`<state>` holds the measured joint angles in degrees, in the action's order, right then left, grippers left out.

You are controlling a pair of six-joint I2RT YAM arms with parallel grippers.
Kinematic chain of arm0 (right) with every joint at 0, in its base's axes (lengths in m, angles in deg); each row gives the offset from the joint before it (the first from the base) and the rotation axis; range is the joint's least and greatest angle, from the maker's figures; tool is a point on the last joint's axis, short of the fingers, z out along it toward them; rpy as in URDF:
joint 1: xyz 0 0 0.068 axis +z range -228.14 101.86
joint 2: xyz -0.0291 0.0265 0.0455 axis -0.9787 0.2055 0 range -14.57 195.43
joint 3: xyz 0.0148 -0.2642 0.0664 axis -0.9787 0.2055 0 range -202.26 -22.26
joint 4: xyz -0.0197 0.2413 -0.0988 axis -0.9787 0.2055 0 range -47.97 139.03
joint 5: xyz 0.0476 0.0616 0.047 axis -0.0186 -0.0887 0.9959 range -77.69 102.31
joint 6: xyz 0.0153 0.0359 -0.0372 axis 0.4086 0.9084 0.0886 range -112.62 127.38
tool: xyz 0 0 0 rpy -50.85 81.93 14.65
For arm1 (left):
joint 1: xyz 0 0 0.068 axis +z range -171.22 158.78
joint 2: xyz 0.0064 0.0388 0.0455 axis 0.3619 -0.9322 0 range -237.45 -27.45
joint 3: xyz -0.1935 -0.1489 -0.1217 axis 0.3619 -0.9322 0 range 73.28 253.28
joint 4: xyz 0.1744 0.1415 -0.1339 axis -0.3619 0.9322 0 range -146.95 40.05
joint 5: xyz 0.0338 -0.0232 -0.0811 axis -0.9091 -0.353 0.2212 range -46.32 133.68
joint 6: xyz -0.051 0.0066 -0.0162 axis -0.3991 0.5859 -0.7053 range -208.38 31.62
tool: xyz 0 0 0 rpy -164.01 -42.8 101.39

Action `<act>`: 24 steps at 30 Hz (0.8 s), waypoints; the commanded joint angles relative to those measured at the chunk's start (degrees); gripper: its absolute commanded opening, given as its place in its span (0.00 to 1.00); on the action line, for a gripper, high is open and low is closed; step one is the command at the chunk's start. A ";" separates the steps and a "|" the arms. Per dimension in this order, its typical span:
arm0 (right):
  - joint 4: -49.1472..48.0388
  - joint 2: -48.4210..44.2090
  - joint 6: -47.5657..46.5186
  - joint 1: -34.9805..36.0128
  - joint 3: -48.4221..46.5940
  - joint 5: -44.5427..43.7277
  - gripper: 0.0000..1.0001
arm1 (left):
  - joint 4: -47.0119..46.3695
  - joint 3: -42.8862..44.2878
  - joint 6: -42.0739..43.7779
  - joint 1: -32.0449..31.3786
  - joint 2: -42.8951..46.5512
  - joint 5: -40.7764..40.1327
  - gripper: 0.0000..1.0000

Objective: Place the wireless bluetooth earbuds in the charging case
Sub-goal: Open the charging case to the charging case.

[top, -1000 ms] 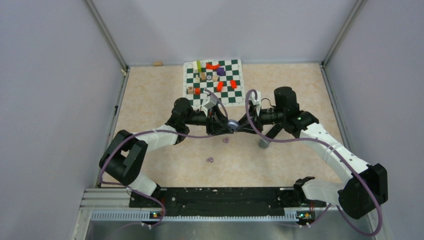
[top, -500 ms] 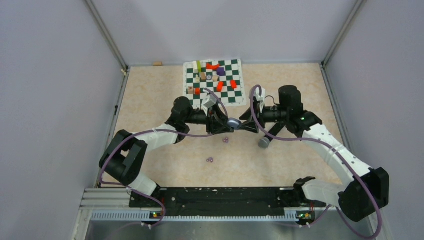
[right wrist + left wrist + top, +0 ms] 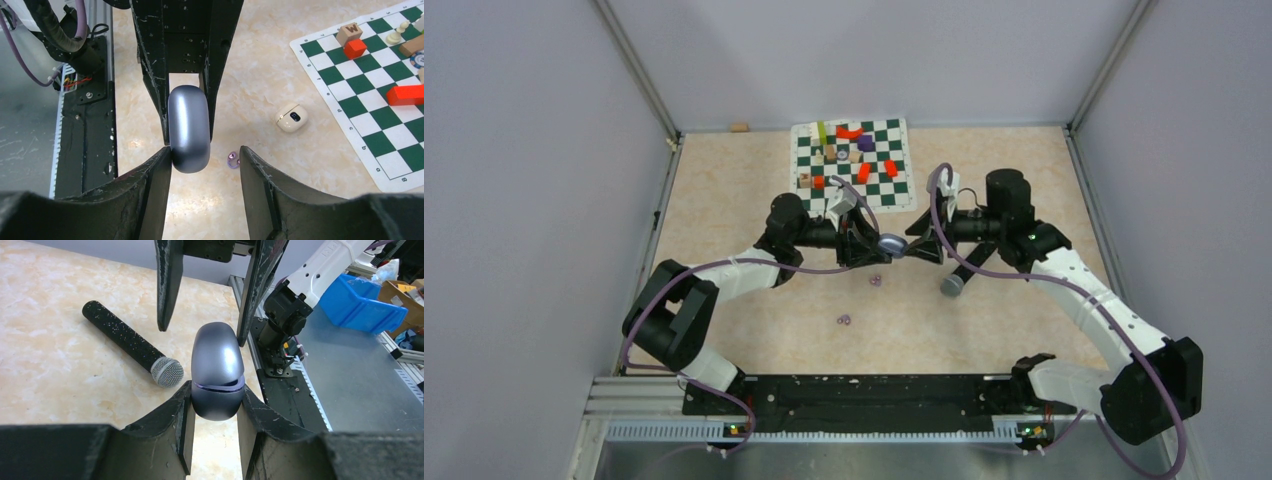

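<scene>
My left gripper [image 3: 884, 246] [image 3: 215, 401] is shut on the lower half of the charging case [image 3: 217, 367] [image 3: 891, 243], a glossy grey-purple oval held above the table. A thin purple seam shows between its lid and base. My right gripper [image 3: 906, 247] [image 3: 206, 155] faces it, open. Its left finger touches the case [image 3: 189, 127] and its right finger stands apart. One of the wireless bluetooth earbuds [image 3: 233, 159] [image 3: 875, 280] lies on the table under the case. A second earbud [image 3: 844, 320] lies nearer the bases.
A black microphone [image 3: 954, 283] [image 3: 131, 345] lies under the right arm. A chessboard [image 3: 894, 185] [image 3: 370, 115] with red blocks and small pieces is at the back. A small white oval case [image 3: 291, 118] sits near the board's edge.
My right gripper's jaws have spread wider and the right arm has drawn back a little to the right. The left gripper and the case have stayed put.
</scene>
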<state>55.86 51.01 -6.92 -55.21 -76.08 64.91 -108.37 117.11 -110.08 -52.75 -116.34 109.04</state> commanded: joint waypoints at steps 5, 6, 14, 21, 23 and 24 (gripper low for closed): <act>-9.02 -0.29 4.45 -1.20 -0.83 0.97 0.56 | 4.56 3.49 3.33 -0.29 -0.44 5.03 0.00; -9.32 -0.21 4.33 -1.23 -0.84 -0.87 0.56 | 3.59 3.04 3.09 -0.29 -0.31 5.47 0.00; -7.58 -0.99 2.99 -1.16 -0.57 4.23 0.64 | 1.72 2.57 1.77 -0.30 0.02 5.39 0.00; -6.94 0.02 2.66 -0.99 -0.32 6.61 0.67 | 2.19 3.28 1.09 -0.36 -0.17 5.83 0.00; -6.82 0.23 2.25 -0.83 -0.23 5.69 0.67 | 2.51 3.47 1.20 -0.34 -0.21 6.01 0.00; -6.77 0.33 2.06 -0.72 -0.16 5.09 0.67 | 2.54 3.44 1.21 -0.34 -0.24 5.94 0.00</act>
<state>49.50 51.08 -3.95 -55.93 -75.93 69.17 -104.33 118.64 -108.81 -52.88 -116.84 113.41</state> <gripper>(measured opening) 0.667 0.374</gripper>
